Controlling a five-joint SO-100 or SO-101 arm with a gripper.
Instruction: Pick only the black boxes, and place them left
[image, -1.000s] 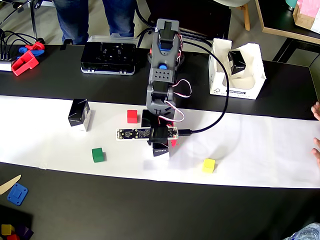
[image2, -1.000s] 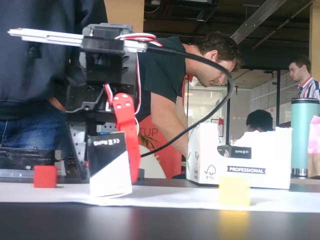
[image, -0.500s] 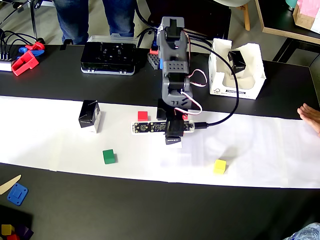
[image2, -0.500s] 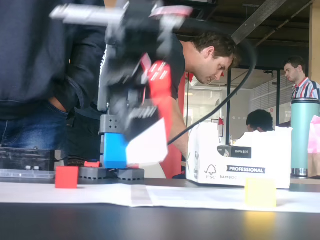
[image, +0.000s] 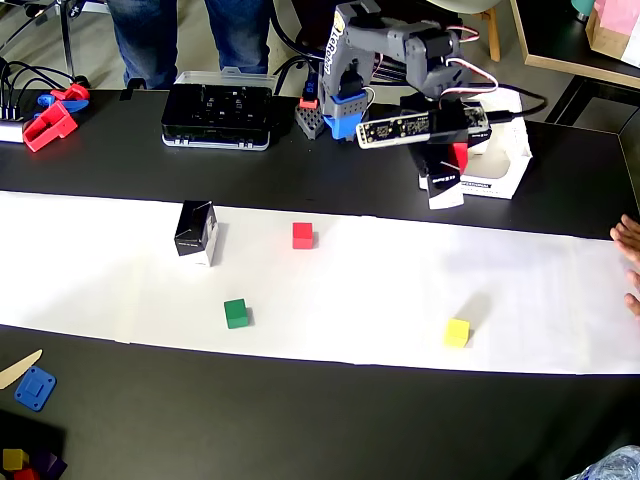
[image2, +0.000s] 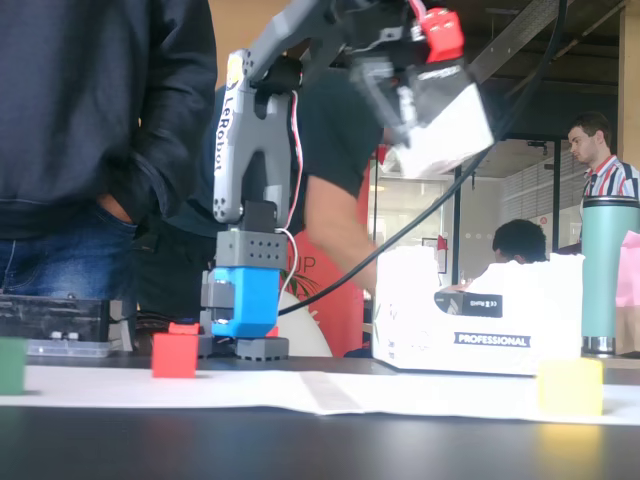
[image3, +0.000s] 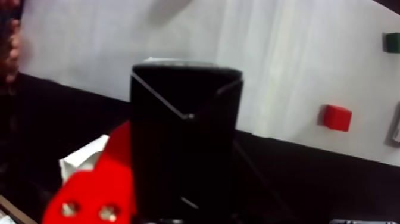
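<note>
Black box (image: 441, 187) held high over the white tray (image: 505, 170)
The end effector (image2: 425, 110) is clamped on it; a loose hold could drop it onto the tabletop (image: 300, 410)

Matt white paper strip (image: 560, 300) laid over a smooth, faintly reflective black tabletop (image: 300, 420). Black boxes: glossy black card faces with plain white sides, one standing on the paper (image: 196, 232), one held (image: 441, 185). Arm (image: 345, 60): grey, blue and red moulded plastic.

Office/demo space w/ glass partitions: people (image2: 100, 120) seen standing around black worktop (image: 300, 420), seated man (image2: 520, 240) in bkgd, cabling (image: 20, 85) and plastic parts (image: 50, 120) left about.
</note>
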